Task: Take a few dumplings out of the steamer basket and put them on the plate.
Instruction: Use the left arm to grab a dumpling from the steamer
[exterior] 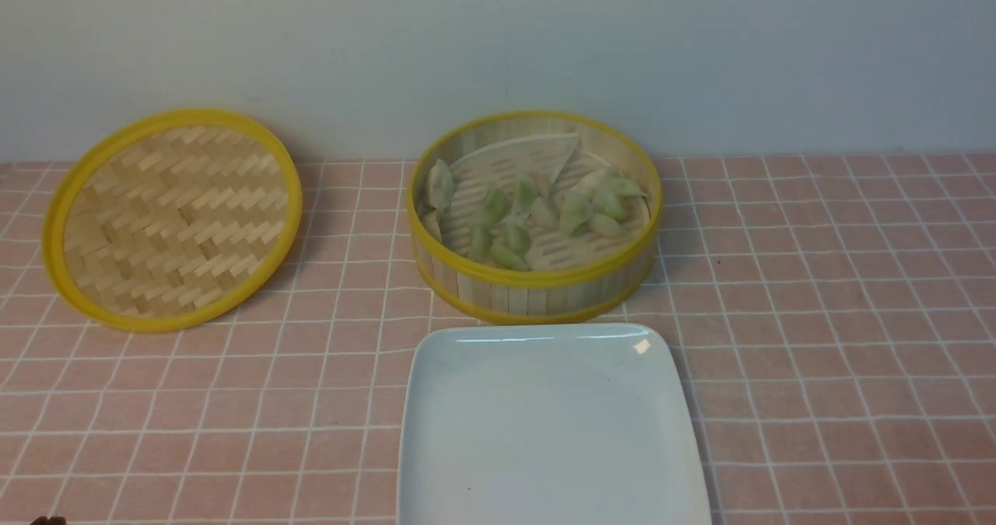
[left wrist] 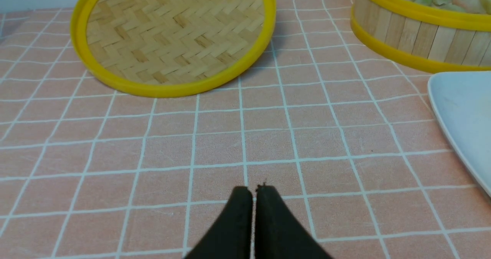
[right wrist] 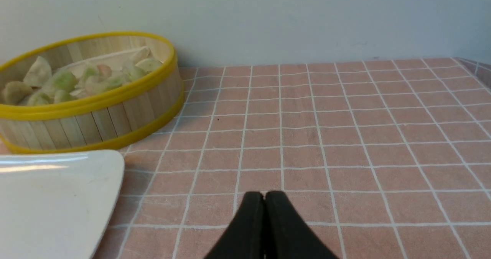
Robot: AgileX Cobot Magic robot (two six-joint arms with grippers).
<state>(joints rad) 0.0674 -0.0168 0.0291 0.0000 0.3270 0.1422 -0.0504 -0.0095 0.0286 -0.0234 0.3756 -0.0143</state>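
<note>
- Left fingers (left wrist: pixel 238 213): black, tips drawn together with only a hairline slit between them. They point out over the pink-tiled counter (exterior: pixel 817 315), on the open stretch nearer than the lid, with the plate corner off to one side.
- Right fingers (right wrist: pixel 249 220): black, pressed together tip to tip. They are over the counter on the right-hand side, well apart from the plate and basket.
- Plate (exterior: pixel 545 432): glossy white square with rounded corners, flat on the counter at centre, nearest the robot. Its far edge runs just beside the near wall of the basket; cannot tell whether the two touch.
- Steamer basket (exterior: pixel 537 295): round, upright slat walls, yellow top and bottom rims, standing directly behind the plate. Its lid is off and the slatted floor shows.
- Dumplings (exterior: pixel 545 214): all inside the basket, a loose cluster of pale green and whitish crescents. Most lie on the floor; one leans against the left inner wall.
- Lid (exterior: pixel 171 218): woven bamboo disc with a yellow rim, well to the left of the basket, woven face toward the camera, apparently tilted.
- Wall (exterior: pixel 498 43): plain pale grey, close behind the basket and lid.
</note>
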